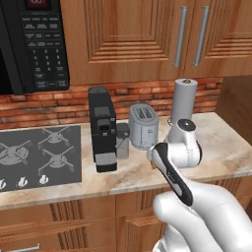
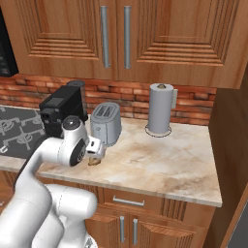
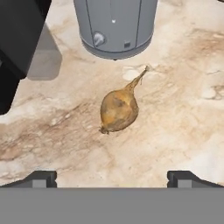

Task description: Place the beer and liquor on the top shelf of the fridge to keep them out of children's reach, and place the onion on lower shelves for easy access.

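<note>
The onion (image 3: 119, 109) lies on its side on the marble counter (image 3: 183, 131), its thin stem pointing toward the grey toaster (image 3: 114, 26) just beside it. The pincer (image 3: 112, 177) hangs above the onion, wide open, touching nothing. A black coffee machine (image 1: 102, 129) stands beside the toaster.

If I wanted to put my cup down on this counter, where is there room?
The widest bare marble lies between the toaster, the paper towel roll and the counter's front edge. It is crowded at the left: coffee machine and toaster stand close together, the onion lies before the toaster, and the open gripper hangs over it.
</note>
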Tool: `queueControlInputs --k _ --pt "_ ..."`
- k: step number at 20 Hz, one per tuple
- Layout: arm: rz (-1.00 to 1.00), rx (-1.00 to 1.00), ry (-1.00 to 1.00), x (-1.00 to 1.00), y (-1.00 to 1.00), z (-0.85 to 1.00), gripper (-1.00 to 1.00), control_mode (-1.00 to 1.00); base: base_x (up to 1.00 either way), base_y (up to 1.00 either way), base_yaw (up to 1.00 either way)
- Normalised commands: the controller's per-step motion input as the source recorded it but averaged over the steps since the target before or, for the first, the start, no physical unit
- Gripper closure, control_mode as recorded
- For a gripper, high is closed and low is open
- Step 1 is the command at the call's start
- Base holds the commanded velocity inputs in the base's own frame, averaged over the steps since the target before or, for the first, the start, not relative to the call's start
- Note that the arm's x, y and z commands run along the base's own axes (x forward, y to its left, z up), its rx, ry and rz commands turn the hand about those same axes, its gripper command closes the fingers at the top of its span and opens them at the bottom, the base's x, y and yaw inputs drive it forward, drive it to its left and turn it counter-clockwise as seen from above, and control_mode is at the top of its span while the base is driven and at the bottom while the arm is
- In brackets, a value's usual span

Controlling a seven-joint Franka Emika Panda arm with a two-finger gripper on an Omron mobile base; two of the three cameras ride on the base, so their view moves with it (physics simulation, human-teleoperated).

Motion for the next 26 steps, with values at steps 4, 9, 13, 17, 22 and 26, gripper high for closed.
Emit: queueControlInputs --k 4,9,13,17,22,26 --pt "0.00 0.00 0.00 0.23 0.00 -0.18 -1.00 -1.00 0.00 0.00 0.00" --pt "-0.01 0.00 0.00 0.13 0.00 -0.25 -1.00 -1.00 0.00 0.00 0.00" --pt "-0.01 0.00 0.00 0.11 0.00 -0.32 -1.00 -1.00 0.00 0.00 0.00" --pt "-0.01 0.00 0.00 0.13 0.00 -0.31 -1.00 -1.00 0.00 0.00 0.00" --pt "-0.01 0.00 0.00 0.14 0.00 -0.31 -1.00 -1.00 0.00 0.00 0.00" --pt "-0.01 0.00 0.00 0.16 0.00 -0.33 -1.00 -1.00 0.00 0.00 0.00"
